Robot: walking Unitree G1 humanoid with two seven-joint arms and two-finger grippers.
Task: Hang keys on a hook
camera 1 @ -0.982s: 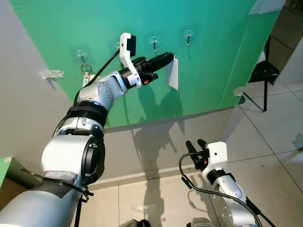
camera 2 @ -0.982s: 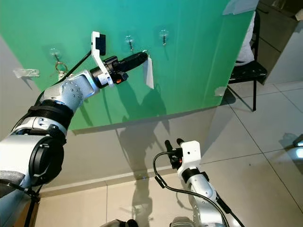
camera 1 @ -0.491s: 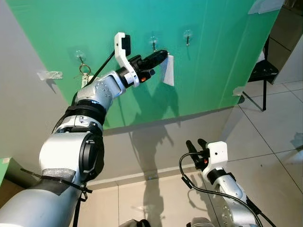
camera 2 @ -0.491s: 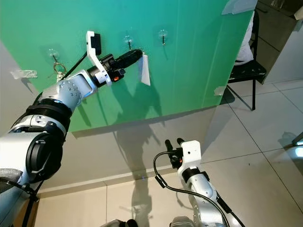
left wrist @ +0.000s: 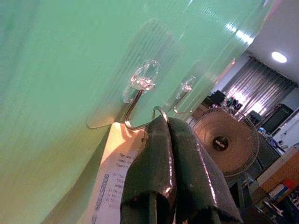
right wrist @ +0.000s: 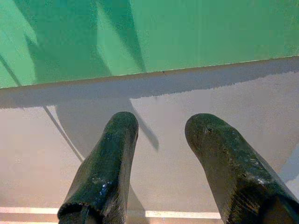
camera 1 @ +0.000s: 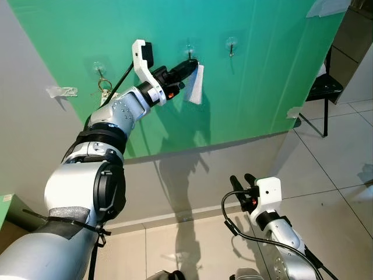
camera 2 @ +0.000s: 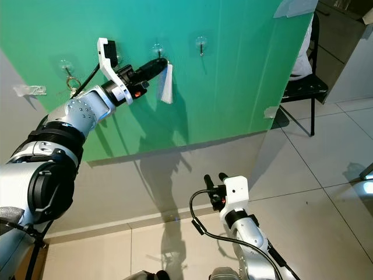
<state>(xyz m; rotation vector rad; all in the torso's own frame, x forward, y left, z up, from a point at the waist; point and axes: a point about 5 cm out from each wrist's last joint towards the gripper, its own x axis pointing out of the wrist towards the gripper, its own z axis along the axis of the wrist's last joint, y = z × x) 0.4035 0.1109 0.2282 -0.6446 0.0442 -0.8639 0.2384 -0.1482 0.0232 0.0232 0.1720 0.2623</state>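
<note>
The left gripper (camera 1: 190,62) is up in front of the green board (camera 1: 262,76), its fingers pinched tight on a key ring (left wrist: 159,112). The ring sits right at the middle hook (left wrist: 140,88), its white tag (camera 1: 195,84) dangling below. The right gripper (camera 1: 240,181) hangs low over the tiled floor (camera 1: 332,186), fingers apart, holding nothing.

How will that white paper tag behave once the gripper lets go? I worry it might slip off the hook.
The white paper tag looks thin and light, so it would probably swing. Its metal ring sits at the hook, pinched by the left gripper; whether it is fully on, I cannot tell.
</note>
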